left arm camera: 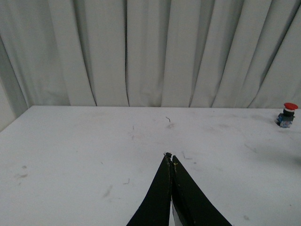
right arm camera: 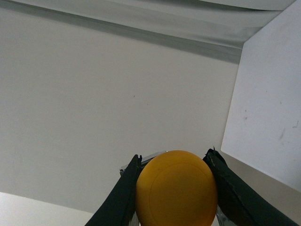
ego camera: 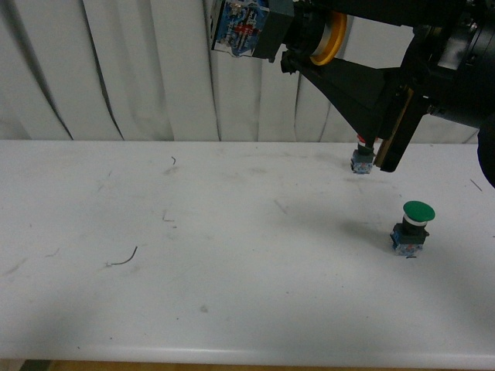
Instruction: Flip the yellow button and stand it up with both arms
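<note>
Front view only: the right arm (ego camera: 448, 69) reaches in from the upper right and carries the yellow button (ego camera: 329, 39) high above the table (ego camera: 232, 309), lying sideways, with its blue-patterned base pointing to the left.
Right wrist view only: the round yellow cap faces the camera; the right gripper (right arm camera: 174, 157) has its two jaws pressed on both sides of the button.
Left wrist view only: the left gripper (left arm camera: 170, 159) hangs over the table with its jaws closed together and nothing between them.
Red button (left arm camera: 287, 114): upright near the far edge of the table; in the front view it is half hidden behind the right gripper.
Green button (ego camera: 414, 228): upright on the right part of the table, nearer than the red one.
Count: three buttons, one of each colour; two grippers.
Surface: white table with grey scuffs and a small curved thread (ego camera: 124, 260).
Room: white pleated curtain (ego camera: 116, 69) behind the table.
</note>
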Available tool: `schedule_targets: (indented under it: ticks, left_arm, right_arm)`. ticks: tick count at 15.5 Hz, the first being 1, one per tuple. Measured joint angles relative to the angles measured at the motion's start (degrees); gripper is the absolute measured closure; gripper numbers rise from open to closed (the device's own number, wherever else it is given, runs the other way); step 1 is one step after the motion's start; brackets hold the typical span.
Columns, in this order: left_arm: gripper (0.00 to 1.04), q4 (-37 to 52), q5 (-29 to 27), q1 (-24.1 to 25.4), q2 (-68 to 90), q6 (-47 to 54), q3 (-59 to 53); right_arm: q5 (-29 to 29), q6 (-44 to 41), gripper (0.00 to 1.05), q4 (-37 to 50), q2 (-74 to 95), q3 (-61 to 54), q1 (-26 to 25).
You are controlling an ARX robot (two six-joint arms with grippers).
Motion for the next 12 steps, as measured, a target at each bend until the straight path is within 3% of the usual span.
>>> schedule_targets:
  ticks: [6,9,12]
  left_arm:
    - [1.03,0.11,-0.02,0.00,-1.66,-0.04,-1.99]
    - [0.75,0.11,0.00,0.00,-1.66,-0.09,-1.99]
    - [0.38,0.11,-0.02,0.00,-1.66,-0.09,-1.99]
  right_arm:
    - [0.04,-2.75,0.69,0.02,-0.20,-0.79,0.04]
    - [1.44,-13.77,0.69,-0.20,-2.14,-2.80,-0.09]
    - [9.49,-33.44,0.69,-1.05,-5.40,-1.31,-2.10]
